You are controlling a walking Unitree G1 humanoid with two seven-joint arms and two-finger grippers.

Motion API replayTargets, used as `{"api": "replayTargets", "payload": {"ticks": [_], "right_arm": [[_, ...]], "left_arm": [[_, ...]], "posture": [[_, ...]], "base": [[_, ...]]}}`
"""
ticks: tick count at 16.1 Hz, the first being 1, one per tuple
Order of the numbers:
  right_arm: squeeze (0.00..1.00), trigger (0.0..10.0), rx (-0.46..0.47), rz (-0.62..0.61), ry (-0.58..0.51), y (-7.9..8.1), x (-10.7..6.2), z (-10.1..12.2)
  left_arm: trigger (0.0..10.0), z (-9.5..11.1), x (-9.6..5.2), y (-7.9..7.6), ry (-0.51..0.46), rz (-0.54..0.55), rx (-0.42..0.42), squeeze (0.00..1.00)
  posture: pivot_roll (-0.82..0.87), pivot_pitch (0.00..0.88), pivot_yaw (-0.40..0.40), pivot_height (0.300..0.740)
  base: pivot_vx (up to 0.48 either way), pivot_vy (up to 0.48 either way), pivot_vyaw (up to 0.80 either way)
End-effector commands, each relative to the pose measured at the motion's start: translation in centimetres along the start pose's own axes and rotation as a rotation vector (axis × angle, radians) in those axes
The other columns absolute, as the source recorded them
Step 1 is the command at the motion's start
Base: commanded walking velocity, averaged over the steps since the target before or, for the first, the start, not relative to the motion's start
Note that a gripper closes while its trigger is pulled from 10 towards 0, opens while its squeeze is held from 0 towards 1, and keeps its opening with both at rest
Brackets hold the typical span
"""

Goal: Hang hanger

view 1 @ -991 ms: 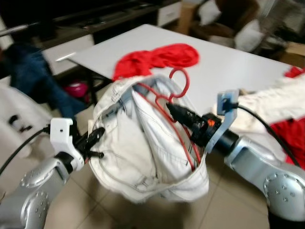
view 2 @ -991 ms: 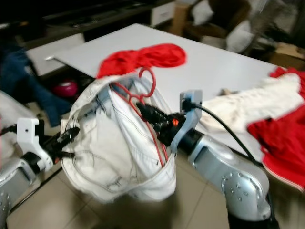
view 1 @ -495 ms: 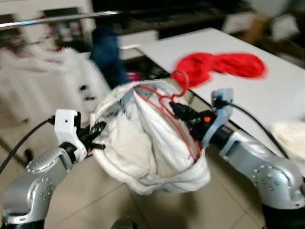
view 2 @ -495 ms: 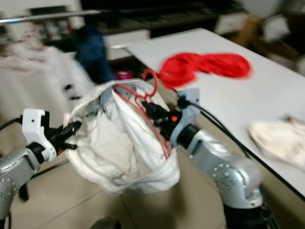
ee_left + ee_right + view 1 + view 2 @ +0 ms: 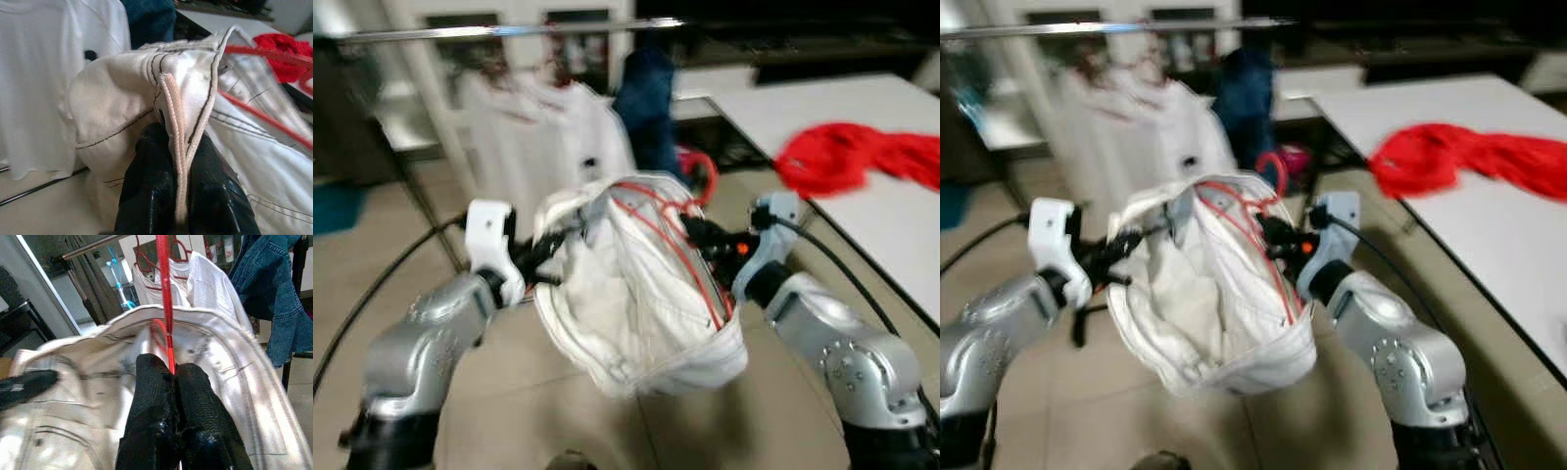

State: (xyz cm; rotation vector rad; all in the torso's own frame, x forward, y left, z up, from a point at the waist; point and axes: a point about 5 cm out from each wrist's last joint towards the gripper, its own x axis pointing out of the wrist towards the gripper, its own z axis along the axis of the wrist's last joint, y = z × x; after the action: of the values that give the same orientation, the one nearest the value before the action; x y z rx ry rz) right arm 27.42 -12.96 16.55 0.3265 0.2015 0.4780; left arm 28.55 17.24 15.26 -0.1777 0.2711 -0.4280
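Garment on its hanger carried between both grippers, not yet on the rail.

Nearest, the left gripper (image 5: 178,196) has its fingers pinched on a seamed edge of the white garment (image 5: 636,294), and the right gripper (image 5: 171,382) is clamped on the thin red hanger (image 5: 680,245), whose wire runs through the garment's opening. The garment is pale, stitched denim-like cloth, bunched and sagging in mid-air between the two arms above the tiled floor, with the hanger's hook (image 5: 703,174) poking up behind it. Beyond hangs a white shirt (image 5: 543,127) and a blue denim piece (image 5: 646,93) on a metal rail (image 5: 509,31); a red cloth (image 5: 847,157) lies near the white table's (image 5: 891,225) left edge. Dressing the hanger looks done; what remains, I judge, is closing in on the rail and hooking it there.
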Motion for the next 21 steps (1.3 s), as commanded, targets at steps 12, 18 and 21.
{"api": "replayTargets", "payload": {"ticks": [12,18,21], "right_arm": [[0.0,10.0,-0.343,0.104,0.392,-0.2,1.0,-6.2],[0.0,10.0,-0.117,-0.208,-0.197,-2.0,1.6,0.1],[0.0,10.0,-0.185,-0.171,-0.145,-2.0,1.5,-0.7]], "left_arm": [[0.0,3.9,6.1,-7.1,-0.087,-0.348,0.055,0.0],[0.0,3.1,5.4,-5.2,-0.018,-0.244,0.309,0.0],[0.0,5.0,4.7,-1.8,-0.116,-0.067,0.289,0.0]], "posture": [[-0.03,0.0,-0.032,0.74],[-0.03,0.0,-0.026,0.74],[-0.03,0.0,-0.031,0.74]], "base": [[0.0,0.0,0.19],[0.0,0.0,0.0],[0.0,0.0,0.0]]}}
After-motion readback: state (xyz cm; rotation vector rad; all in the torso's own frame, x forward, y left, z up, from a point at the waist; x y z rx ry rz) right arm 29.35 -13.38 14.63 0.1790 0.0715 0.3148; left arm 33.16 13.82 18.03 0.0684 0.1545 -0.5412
